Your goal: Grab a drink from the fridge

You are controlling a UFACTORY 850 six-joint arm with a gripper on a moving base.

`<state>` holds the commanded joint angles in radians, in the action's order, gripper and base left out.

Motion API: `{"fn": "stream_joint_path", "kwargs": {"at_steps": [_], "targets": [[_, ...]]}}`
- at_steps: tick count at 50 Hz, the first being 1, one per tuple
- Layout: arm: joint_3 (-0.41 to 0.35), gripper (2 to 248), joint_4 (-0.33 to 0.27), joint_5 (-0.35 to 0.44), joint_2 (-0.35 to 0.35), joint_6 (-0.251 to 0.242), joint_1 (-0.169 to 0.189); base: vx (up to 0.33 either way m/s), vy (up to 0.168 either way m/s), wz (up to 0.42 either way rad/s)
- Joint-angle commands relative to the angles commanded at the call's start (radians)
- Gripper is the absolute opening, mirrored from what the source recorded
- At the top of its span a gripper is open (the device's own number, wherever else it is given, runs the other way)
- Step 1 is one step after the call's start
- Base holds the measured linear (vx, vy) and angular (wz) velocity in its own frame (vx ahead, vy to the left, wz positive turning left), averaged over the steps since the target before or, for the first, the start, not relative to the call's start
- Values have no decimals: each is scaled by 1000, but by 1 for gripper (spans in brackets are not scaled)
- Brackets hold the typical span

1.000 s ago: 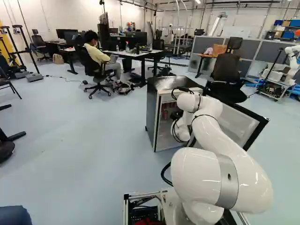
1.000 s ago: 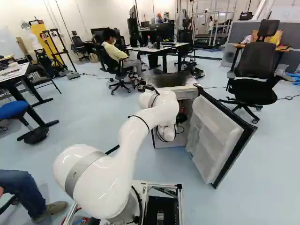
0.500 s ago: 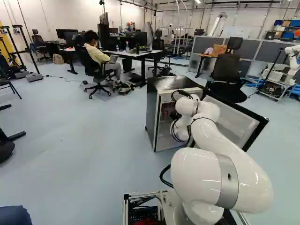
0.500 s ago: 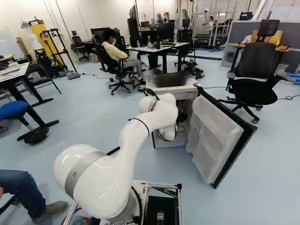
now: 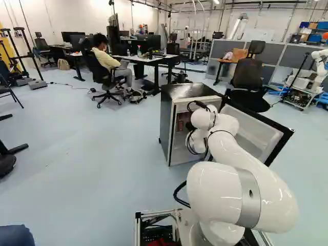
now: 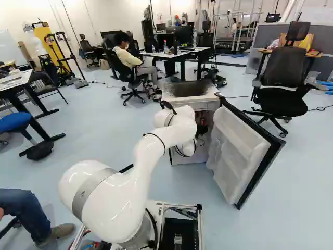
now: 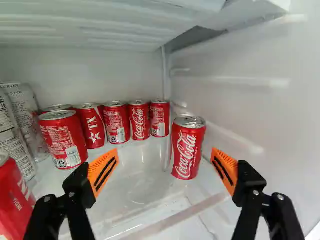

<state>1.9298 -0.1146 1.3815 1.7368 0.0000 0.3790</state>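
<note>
The small fridge [image 5: 169, 123] stands with its door [image 6: 242, 151] swung wide. In the left base view my gripper [image 5: 191, 127] reaches into the opening, largely hidden behind the wrist. Seen from the wrist, the gripper [image 7: 162, 167] is open, with nothing between its orange pads. A single red can [image 7: 188, 147] stands upright on the shelf [image 7: 145, 175], ahead of the gripper and nearer the finger on the side wall's side. Several more red cans [image 7: 116, 122] line the back, one [image 7: 63, 140] closer in. Silver cans [image 7: 22, 120] and another red can [image 7: 14, 200] are beyond the other finger.
The fridge's side wall [image 7: 260, 85] rises close beside one finger, and a ribbed panel [image 7: 100, 22] hangs above. An office chair [image 6: 285, 78] is behind the door. A person's leg [image 6: 31, 213] is beside the base. Another robot [image 5: 320, 64] stands far off.
The arm's wrist has shifted slightly down and back from the fridge top, leaving more of that top visible in the right base view. The base and fridge have not moved.
</note>
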Motion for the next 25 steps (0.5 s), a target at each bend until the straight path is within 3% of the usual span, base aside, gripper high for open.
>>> {"fn": "stream_joint_path", "kwargs": {"at_steps": [25], "targets": [[-51, 247, 0, -17, -61, 0, -2, 0, 0, 0]]}}
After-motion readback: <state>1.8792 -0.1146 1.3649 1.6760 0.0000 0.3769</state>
